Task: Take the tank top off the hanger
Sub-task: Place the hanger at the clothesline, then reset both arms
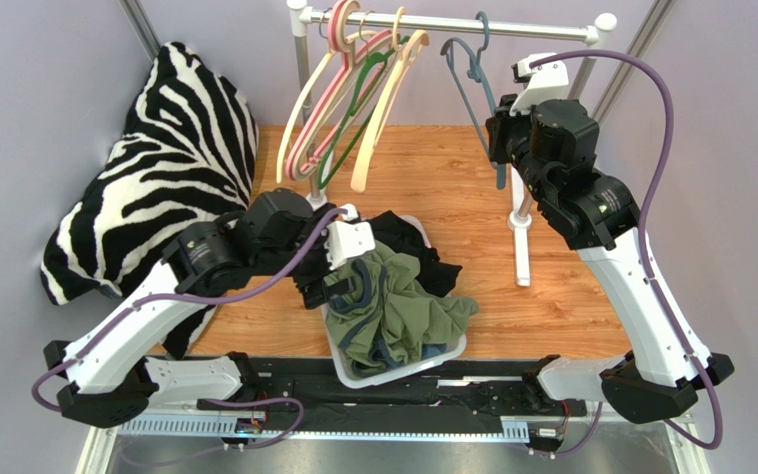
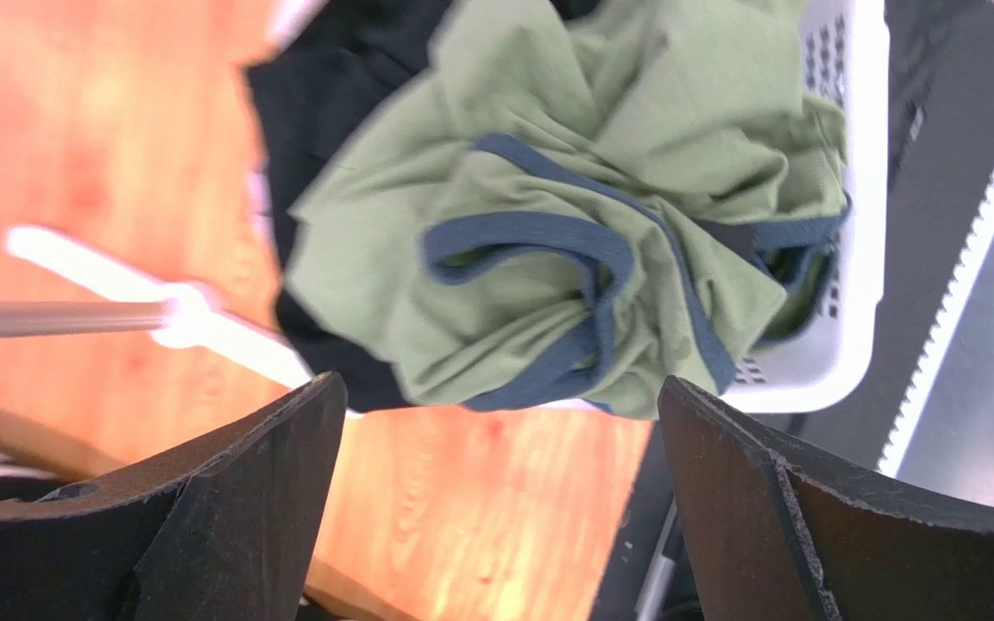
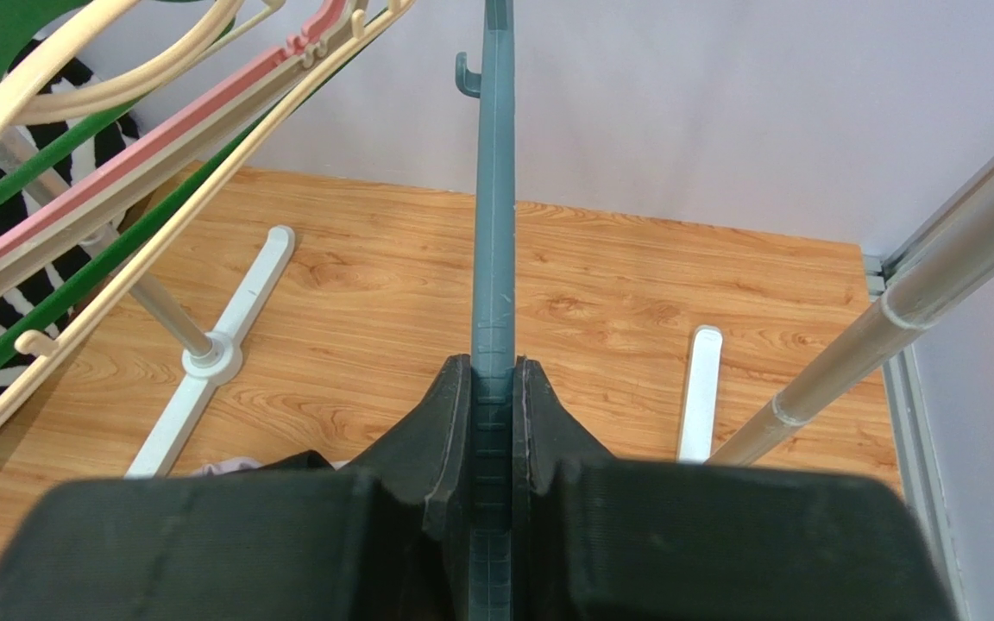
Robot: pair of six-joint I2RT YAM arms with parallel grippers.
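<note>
Left end effector (image 2: 500,401) has its jaws spread wide, holding nothing, hovering just above the olive tank top (image 1: 403,311). Tank top is off the hanger, crumpled in the white basket (image 1: 403,373) on top of a black garment (image 1: 408,237); basket sits at the near edge of the worktop (image 1: 452,178). Right end effector (image 3: 496,388) is clamped tight on the teal hanger (image 3: 496,194), which hangs bare from the rail (image 1: 452,22).

The left arm (image 1: 146,306) bends low toward the centre, left end effector (image 2: 496,395) spread wide, holding nothing. The right arm (image 1: 642,286) rises forward, right end effector (image 3: 492,378) clamped on the blue hanger (image 3: 498,194).
</note>
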